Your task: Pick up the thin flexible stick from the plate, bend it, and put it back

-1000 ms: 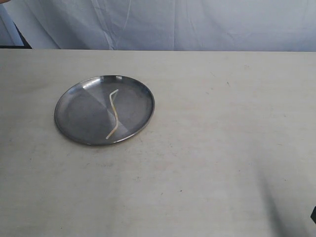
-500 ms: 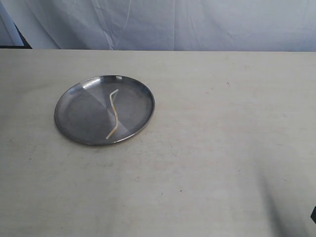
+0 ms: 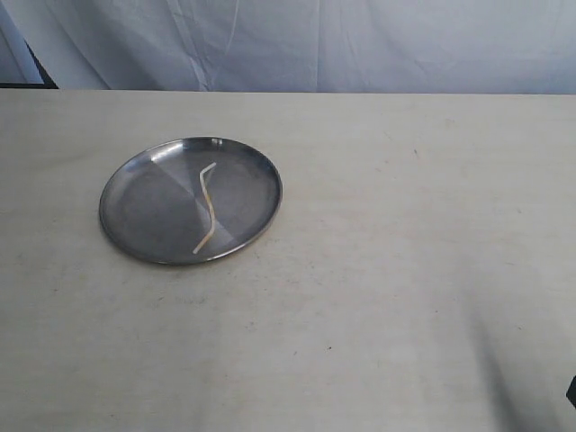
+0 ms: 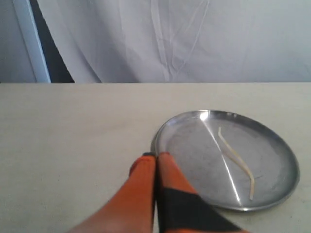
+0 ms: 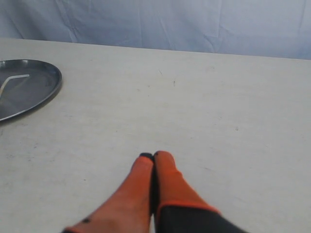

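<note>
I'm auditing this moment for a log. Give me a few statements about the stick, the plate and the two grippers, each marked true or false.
1. The thin flexible stick lies inside the plate. True.
2. The stick is perfectly straight. False: it is kinked.
3. The left gripper holds the stick. False: it is shut on nothing, near the plate's rim.
4. The right gripper is shut, away from the plate. True.
</note>
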